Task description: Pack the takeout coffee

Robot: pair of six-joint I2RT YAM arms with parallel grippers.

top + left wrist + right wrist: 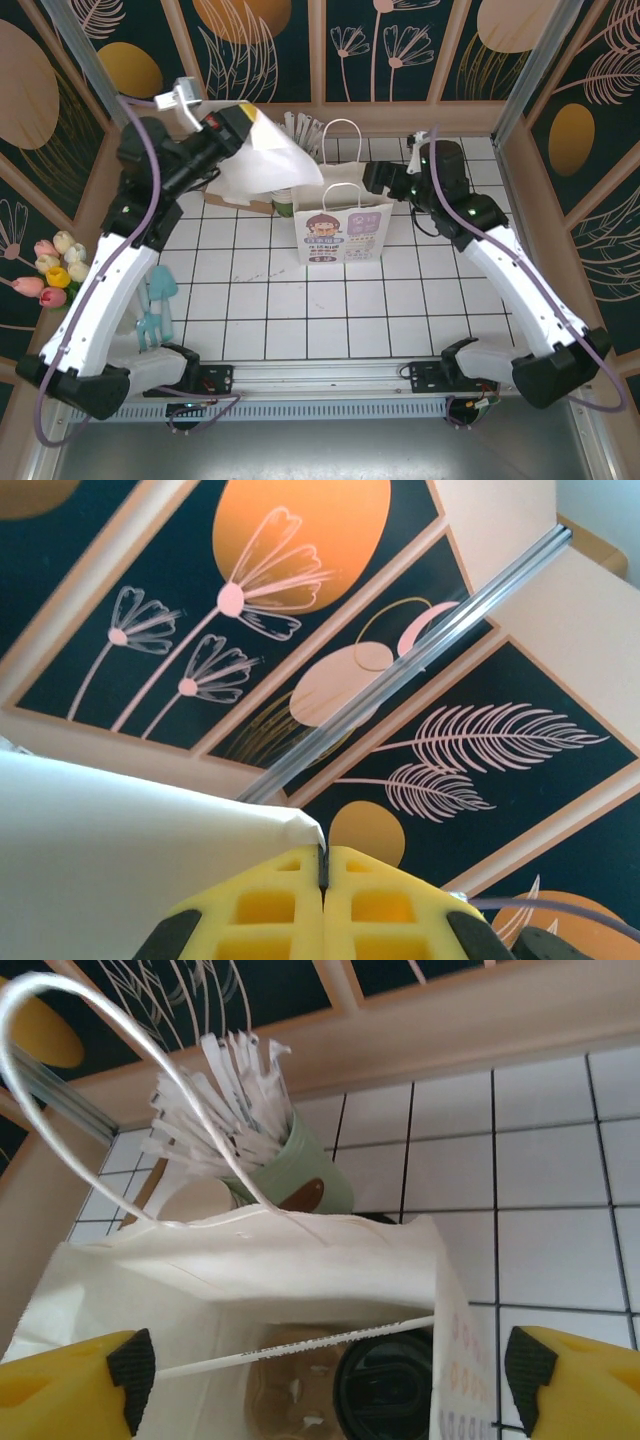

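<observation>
The white paper bag (337, 228) stands upright mid-table with its mouth open. Inside it I see the takeout coffee's dark round lid (385, 1388), next to the brown pulp carrier (285, 1395). The bag's own thin white paper handle (300, 1345) lies across the mouth. My right gripper (328, 1372) hovers open just above the bag's mouth, its yellow fingers apart on either side and holding nothing; in the top view it (378, 178) is at the bag's right rim. My left gripper (325, 865) is shut on a white paper edge (120, 830), raised at the bag's upper left (262, 155).
A pale mint holder of white-wrapped straws (300, 1165) stands behind the bag near the back wall. Artificial tulips (55, 272) and a teal object (158, 305) lie at the left side. The tiled floor in front of the bag has free room.
</observation>
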